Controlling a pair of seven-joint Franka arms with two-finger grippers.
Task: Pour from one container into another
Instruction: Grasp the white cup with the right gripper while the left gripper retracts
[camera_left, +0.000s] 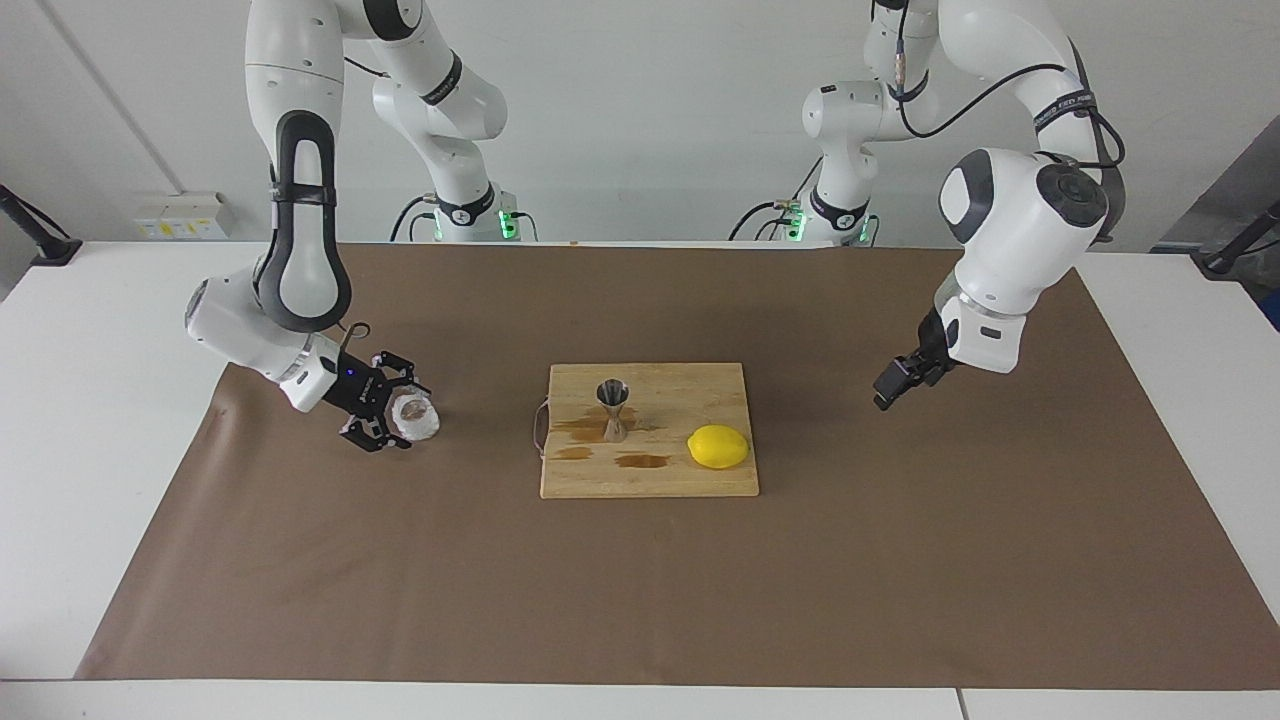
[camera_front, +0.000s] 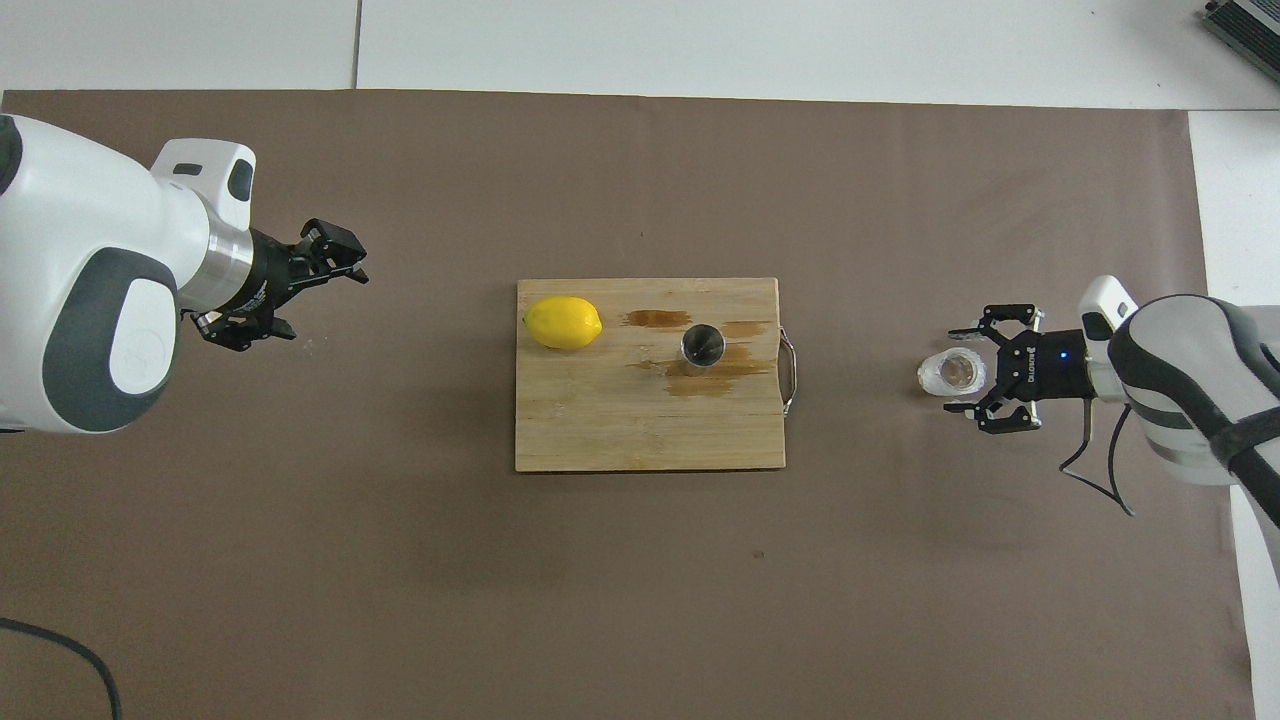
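Facing view
- Cup (camera_left: 416, 418): stood upright on the brown mat (camera_left: 640, 600) toward the right arm's end of the table, well apart from the board; judged to be the vessel poured from.
- R gripper (camera_left: 392, 412): held low at the cup's side, fingers apart w/ the cup's edge just between them; not closed on it. Approach is made from the side so the cup can be kept upright, then tipped, probably.
- Jigger (camera_left: 612, 408): set upright on the cutting board (camera_left: 650, 475), open cone up, so it can be filled; wet brown patches are seen round its foot.
- Lemon (camera_left: 718, 446): laid on the board beside the jigger, toward the left arm's end; not needed for the pour, it seems.
- L gripper (camera_left: 897, 381): held up over the bare mat, well apart from the board; arm drawing back, away from the board.

Overhead view
- Cup (camera_front: 951, 372): rim seen from above, clear, w/ a dark spot inside; contents cannot be told.
- R gripper (camera_front: 972, 371): fingers spread either side of the cup's outer edge, nothing clamped.
- Jigger (camera_front: 703, 345): seen on the board's half toward the handle end, i.e. the end toward the cup, so the carry is kept short.
- L gripper (camera_front: 300, 290): fingers apart, nothing held, kept clear of the pour path.
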